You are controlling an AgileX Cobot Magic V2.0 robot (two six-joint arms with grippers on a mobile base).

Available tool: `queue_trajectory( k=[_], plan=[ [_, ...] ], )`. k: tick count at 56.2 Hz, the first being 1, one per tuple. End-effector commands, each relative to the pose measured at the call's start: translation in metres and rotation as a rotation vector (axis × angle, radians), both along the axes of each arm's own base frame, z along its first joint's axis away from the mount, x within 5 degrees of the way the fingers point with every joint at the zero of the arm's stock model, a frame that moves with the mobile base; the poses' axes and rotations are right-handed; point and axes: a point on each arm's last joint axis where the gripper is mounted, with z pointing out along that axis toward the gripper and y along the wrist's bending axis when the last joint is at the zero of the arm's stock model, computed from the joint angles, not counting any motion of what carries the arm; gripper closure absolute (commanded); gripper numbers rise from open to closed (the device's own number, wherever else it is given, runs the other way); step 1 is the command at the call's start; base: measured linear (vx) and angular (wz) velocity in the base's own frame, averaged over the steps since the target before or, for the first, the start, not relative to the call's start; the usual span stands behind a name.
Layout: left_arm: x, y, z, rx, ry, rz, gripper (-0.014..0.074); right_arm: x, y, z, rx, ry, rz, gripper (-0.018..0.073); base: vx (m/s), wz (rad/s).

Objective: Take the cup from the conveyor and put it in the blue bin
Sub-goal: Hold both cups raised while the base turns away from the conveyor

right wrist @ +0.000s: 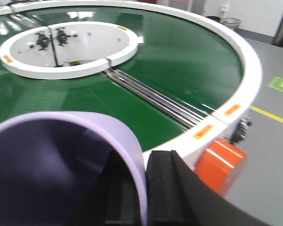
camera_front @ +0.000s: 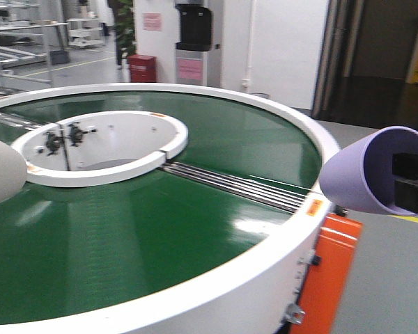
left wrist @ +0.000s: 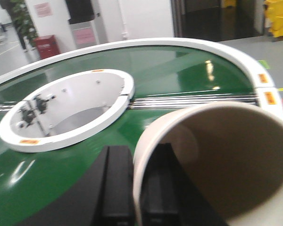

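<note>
The left hand (left wrist: 137, 188) pinches the rim wall of the cream cup (left wrist: 217, 160), the right hand (right wrist: 144, 188) that of the purple cup (right wrist: 47, 165). Both cups look light, thin and easily squeezed.

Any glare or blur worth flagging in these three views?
Front view: soft throughout, pale glare on the conveyor belt, the purple cup slightly blurred. Left wrist: the cream cup fills the foreground out of focus; lamp reflections dot the belt. Right wrist: the purple cup's near rim smears; far belt shows no glare.
</note>
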Motion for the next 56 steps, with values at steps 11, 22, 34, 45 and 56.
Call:
queue_trajectory(
  k=[11,22,34,45,56],
  plan=[
    [-0.0032,0.0019,0.0182,-0.045,-0.108,0.024,0.0603,-0.0053,-0.0012,0.0205,0.029,-0.132,0.003,0.0568,-0.09,-0.5],
    [-0.0032,0.0018,0.0181,-0.045,-0.107,0.023,0.0603,-0.0053,-0.0012,0.0205,0.029,-0.132,0.003,0.0568,-0.05,-0.63],
    [-0.0036,0.0018,0.0183,-0.045,-0.108,0.023,0.0603,-0.0053,-0.0012,0.0205,0.029,-0.132,0.003,0.0568,0.0,-0.83],
    [-0.0036,0.0018,0.0183,-0.045,-0.108,0.023,0.0603,-0.0053,-0.0012,0.0205,0.029,-0.132,0.003,0.0568,0.06,-0.81],
    [-0.0032,0.0018,0.0181,-0.045,-0.107,0.023,0.0603,-0.0053,-0.0012,0.0204,0.029,-0.131,0.003,0.0568,0.14,-0.56]
  ],
)
